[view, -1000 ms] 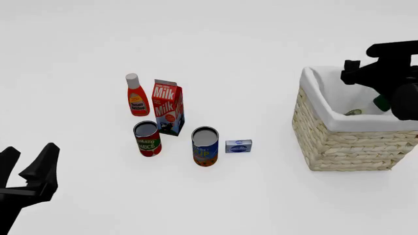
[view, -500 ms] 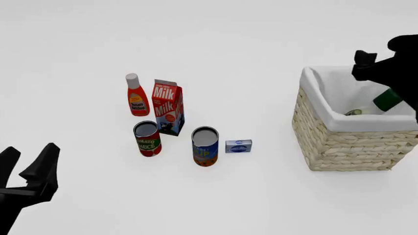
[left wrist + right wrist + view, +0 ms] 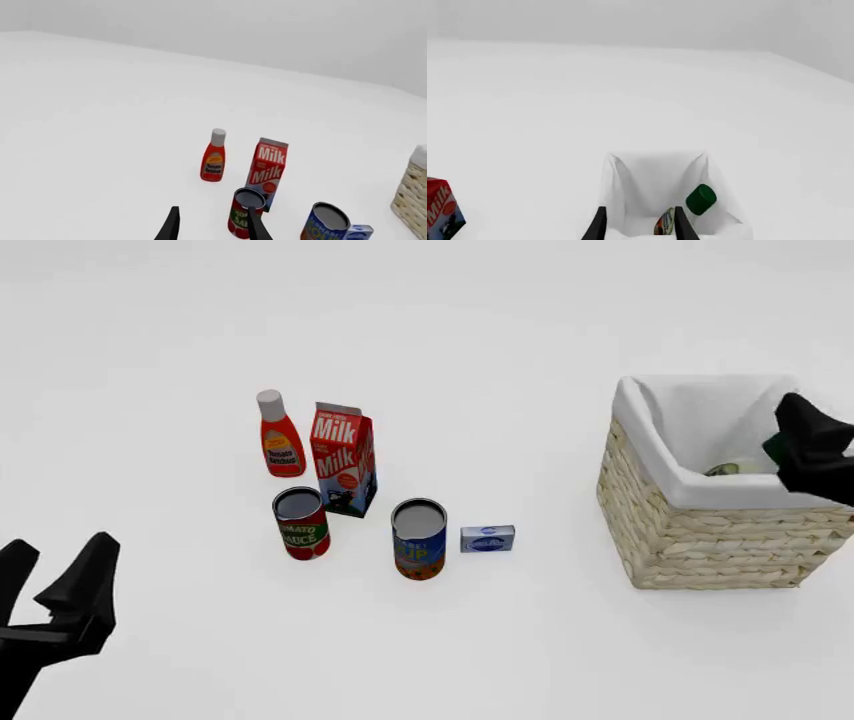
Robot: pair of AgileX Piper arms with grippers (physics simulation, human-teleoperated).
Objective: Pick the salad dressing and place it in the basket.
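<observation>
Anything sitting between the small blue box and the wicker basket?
No. In the front view, only bare white table lies between the small blue rectangular box and the woven straw-coloured wicker basket.

Dressing (image 3: 692,207) was mostly hidden below basket (image 3: 694,530) rim, just past right gripper (image 3: 637,225) tips; both grippers' bodies cut off by frame edges.

White table (image 3: 534,330) — groceries, basket (image 3: 694,535).

straw-coloured woven basket (image 3: 694,540) with white lining, green-capped salad dressing (image 3: 694,205), red milk carton (image 3: 343,458)
</observation>
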